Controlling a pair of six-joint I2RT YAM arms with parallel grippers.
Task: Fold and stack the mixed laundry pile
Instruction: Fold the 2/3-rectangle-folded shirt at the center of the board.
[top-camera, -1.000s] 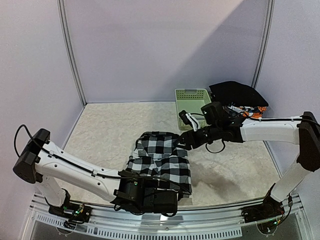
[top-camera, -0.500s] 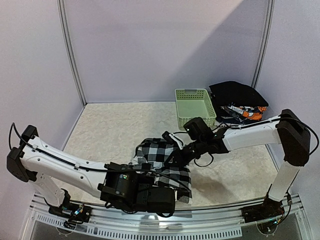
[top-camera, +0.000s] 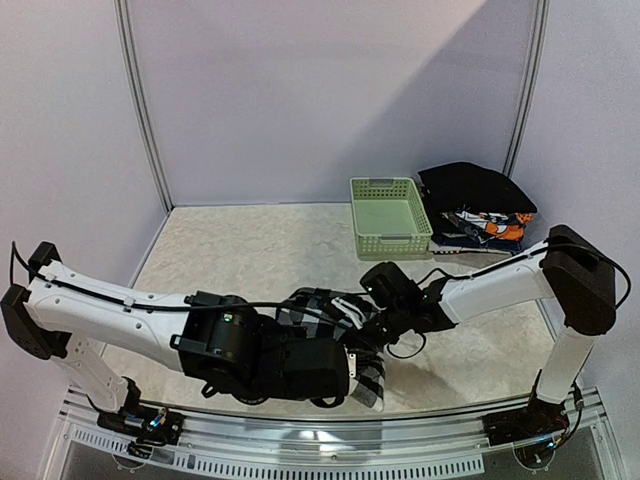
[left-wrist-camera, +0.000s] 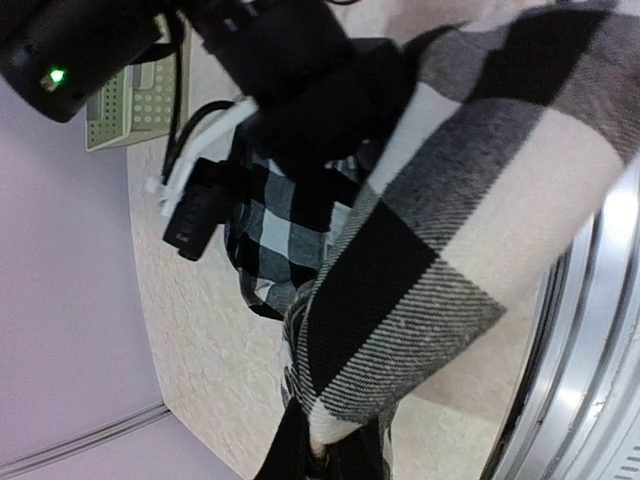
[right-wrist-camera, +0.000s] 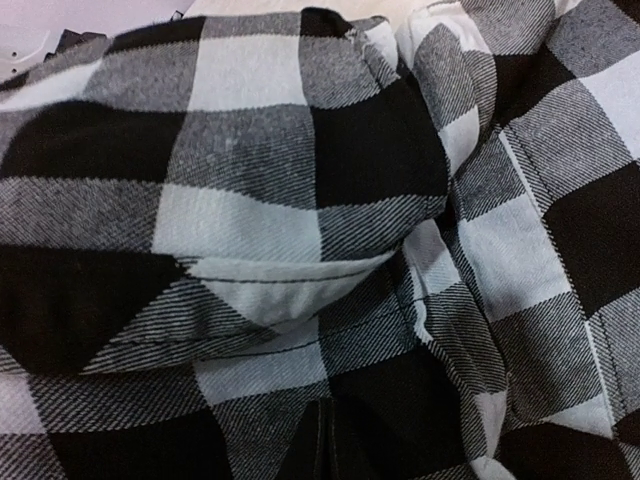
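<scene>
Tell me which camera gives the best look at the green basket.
Top external: the green basket shows whole, rim and walls. Left wrist catches only part of the basket, at the upper left. Right wrist shows only the checked shirt, no basket.

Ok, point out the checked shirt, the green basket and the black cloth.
checked shirt (right-wrist-camera: 250, 230): right wrist view, a white square.
green basket (top-camera: 396, 248): top view, near wall.
black cloth (top-camera: 470, 185): top view, upper surface.

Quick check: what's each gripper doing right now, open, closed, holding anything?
Left gripper: closed, pinching the checked shirt.
Right gripper: closed on the same checked shirt.
</scene>
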